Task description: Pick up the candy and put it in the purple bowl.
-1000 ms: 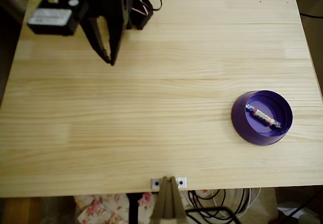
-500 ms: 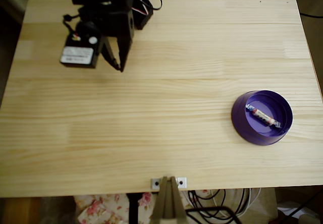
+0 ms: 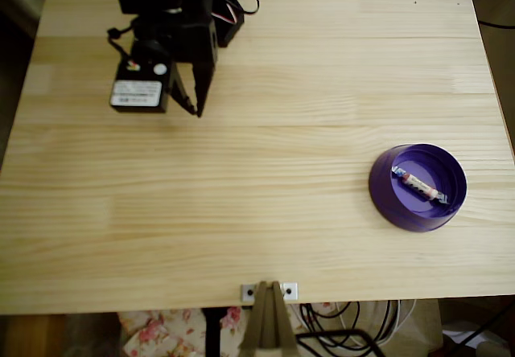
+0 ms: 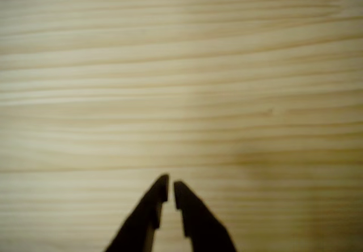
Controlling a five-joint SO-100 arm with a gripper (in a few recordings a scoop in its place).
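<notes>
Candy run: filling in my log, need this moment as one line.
candy: in purple bowl | gripper: shut, empty, far from bowl

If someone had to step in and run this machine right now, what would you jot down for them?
Pincer: near the table's far left corner in the overhead view; nearly shut, with a thin gap between the tips in the wrist view, holding nothing.
Candy: lying inside the purple bowl, at the right side of the table.
Done: the candy is in the bowl, so the job looks complete.
Left: nothing obvious, perhaps only parking the arm.
</notes>
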